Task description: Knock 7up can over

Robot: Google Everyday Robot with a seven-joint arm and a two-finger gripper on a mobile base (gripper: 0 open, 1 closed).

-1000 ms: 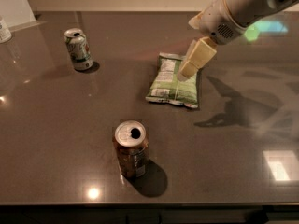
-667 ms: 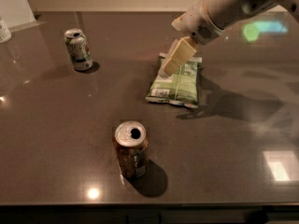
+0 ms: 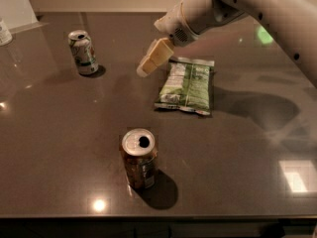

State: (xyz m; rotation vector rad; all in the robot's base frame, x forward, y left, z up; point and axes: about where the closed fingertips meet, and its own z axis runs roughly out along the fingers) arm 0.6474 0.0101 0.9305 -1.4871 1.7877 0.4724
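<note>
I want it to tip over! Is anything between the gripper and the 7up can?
No. In the camera view, only bare tabletop lies between the 7up can and the gripper to its right.

The hand [image 3: 144, 69] hovers between the upright 7up can [image 3: 83, 52] and the green snack bag [image 3: 185, 86].

Arm [image 3: 277, 9] behind jaws beside bag [image 3: 185, 86]: edge-cropped
</note>
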